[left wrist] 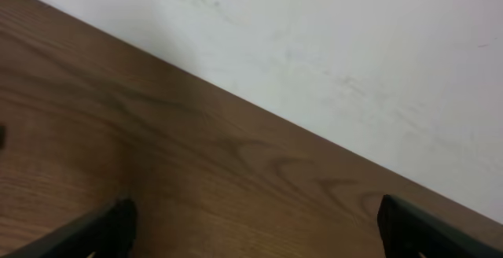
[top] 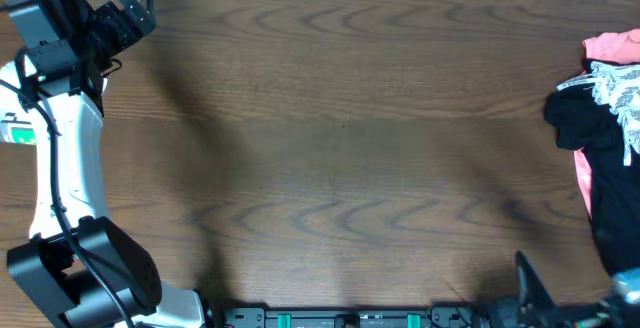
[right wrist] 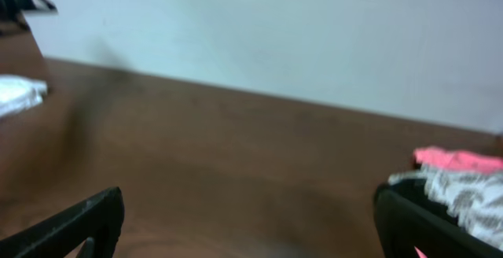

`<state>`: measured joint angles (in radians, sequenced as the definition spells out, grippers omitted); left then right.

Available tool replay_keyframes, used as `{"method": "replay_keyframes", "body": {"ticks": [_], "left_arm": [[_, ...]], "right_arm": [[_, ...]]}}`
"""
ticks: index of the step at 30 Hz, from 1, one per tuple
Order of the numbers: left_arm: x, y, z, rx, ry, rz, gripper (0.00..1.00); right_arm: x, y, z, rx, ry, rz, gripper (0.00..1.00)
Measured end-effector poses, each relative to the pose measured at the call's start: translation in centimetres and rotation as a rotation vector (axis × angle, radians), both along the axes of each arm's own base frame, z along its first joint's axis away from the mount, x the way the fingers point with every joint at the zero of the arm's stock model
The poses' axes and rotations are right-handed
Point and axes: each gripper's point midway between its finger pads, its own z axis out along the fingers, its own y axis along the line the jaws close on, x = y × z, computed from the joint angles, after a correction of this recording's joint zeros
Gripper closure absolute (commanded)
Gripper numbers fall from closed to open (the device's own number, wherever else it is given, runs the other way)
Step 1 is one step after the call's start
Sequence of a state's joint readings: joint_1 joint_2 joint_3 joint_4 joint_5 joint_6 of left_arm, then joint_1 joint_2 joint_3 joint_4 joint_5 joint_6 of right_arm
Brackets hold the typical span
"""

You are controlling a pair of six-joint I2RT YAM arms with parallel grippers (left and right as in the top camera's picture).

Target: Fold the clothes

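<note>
At the worktop's left edge lies a rumpled white T-shirt (right wrist: 17, 93), partly hidden beside the left arm. Left gripper (left wrist: 251, 215) hovers at the far left corner, apart from it, jaws spread and empty. Right gripper (right wrist: 247, 199), likewise spread and empty, is near the near edge. Pink, black and lace garments (top: 605, 118) are piled at the right edge.

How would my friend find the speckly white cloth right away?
Look at the brown wooden table and go to its right edge, where clothes lie in a heap. The speckly cloth lies between the pink cloth and the black one; only it is white with grey pattern.
</note>
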<state>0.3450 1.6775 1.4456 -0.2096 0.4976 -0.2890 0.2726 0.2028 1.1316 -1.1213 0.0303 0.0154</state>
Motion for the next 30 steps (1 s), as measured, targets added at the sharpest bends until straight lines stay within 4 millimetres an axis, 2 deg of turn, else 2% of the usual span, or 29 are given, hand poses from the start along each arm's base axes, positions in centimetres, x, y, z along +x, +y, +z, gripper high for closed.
{"method": "replay_keyframes", "body": {"ticks": [4, 7, 12, 16, 21, 30], "left_arm": [[0.0, 0.0, 0.0, 0.0, 0.0, -0.001, 0.02], [0.0, 0.0, 0.0, 0.0, 0.0, -0.001, 0.02], [0.0, 0.0, 0.0, 0.0, 0.0, 0.0, 0.02], [0.0, 0.0, 0.0, 0.0, 0.0, -0.001, 0.02], [0.0, 0.0, 0.0, 0.0, 0.0, -0.001, 0.02], [0.0, 0.0, 0.0, 0.0, 0.0, -0.001, 0.02]], "right_arm": [[2.3, 0.4, -2.8, -0.003, 0.003, -0.012, 0.01], [4.8, 0.7, -4.5, 0.001, -0.025, -0.033, 0.01], [8.9, 1.5, -6.7, 0.028, -0.148, -0.054, 0.01], [11.2, 2.0, -8.8, 0.049, -0.231, -0.061, 0.01], [12.8, 2.3, -11.2, 0.059, -0.271, -0.066, 0.01], [14.2, 2.0, -16.1, 0.027, -0.218, -0.088, 0.01]]}}
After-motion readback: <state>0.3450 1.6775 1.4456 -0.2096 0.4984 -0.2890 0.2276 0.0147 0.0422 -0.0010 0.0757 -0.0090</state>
